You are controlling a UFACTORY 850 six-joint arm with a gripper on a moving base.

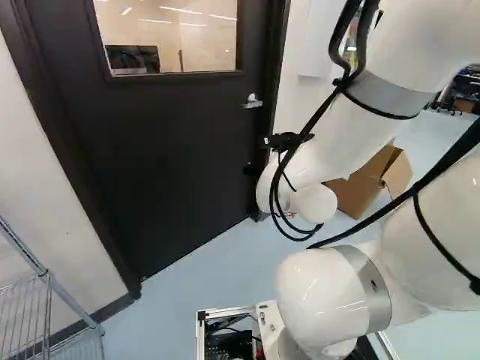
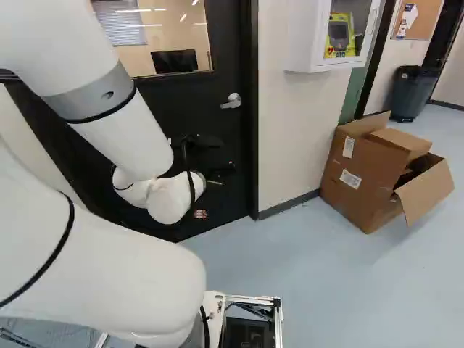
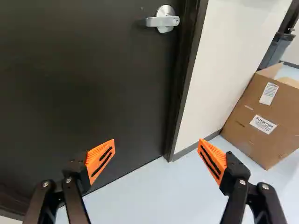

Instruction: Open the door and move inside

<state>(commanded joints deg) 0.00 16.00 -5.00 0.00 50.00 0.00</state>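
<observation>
Door [image 1: 172, 150] shut in its frame; gripper [image 2: 221, 155] spread, clear of the handle [image 3: 164, 21].

Door: dark leaf, upright, with a window [image 1: 176, 37] in its upper part; a dark monitor [image 2: 175, 61] shows through the glass. Handle: silver lever, roughly level, mounted near the frame edge next to the pale wall [image 2: 290, 138]. In the right base view it sits above and beyond the gripper.

Arm [image 2: 116, 261]: white, extended toward the door. Jaws: wide apart in the wrist view, orange pads [image 3: 101, 158] facing one another with nothing pinched. Handle lies ahead of the fingers, well apart from both.

Surroundings: brown cardboard box [image 2: 362, 174], flaps open, on the pale blue floor [image 2: 312, 275] beside the wall. White wall cabinet [image 2: 304, 36] holds a yellow device [image 2: 339, 35]. Dark bin [image 2: 412, 90] stands farther back. Wire rack [image 1: 46, 279] at the left of the left base view.
</observation>
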